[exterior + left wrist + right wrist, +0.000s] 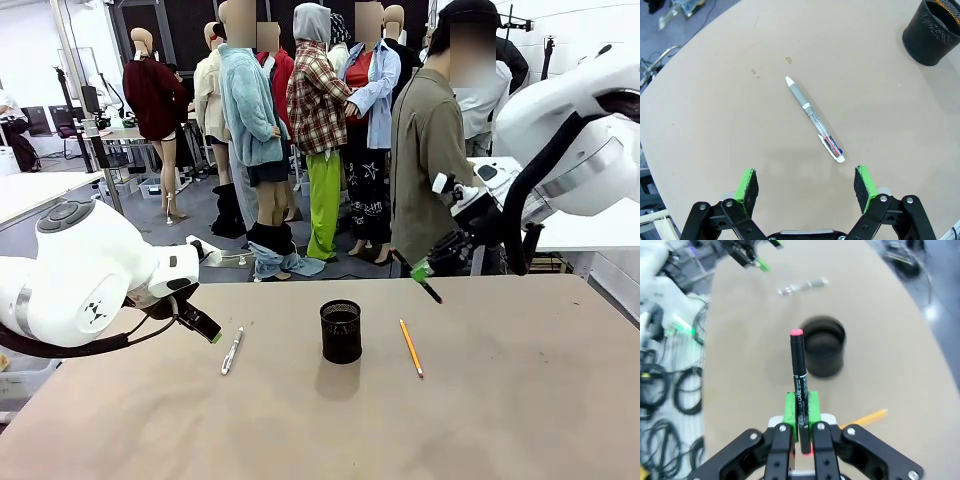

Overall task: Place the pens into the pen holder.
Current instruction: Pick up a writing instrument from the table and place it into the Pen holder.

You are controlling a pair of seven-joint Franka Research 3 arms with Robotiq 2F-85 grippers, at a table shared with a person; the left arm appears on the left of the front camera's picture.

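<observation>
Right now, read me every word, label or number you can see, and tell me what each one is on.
"CARE": white print along the black marker in the right gripper; other print there blurred.
On the silver click pen: coloured marks, too small to read.

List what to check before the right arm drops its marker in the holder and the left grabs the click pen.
1. Right pincer shut on black marker: ok.
2. Mesh pen holder upright, mouth unblocked: ok.
3. Marker above holder mouth: not ok, it hangs off to the side.
4. Left pincer open over click pen: ok.
5. Yellow pencil lies apart from holder: ok.
</observation>
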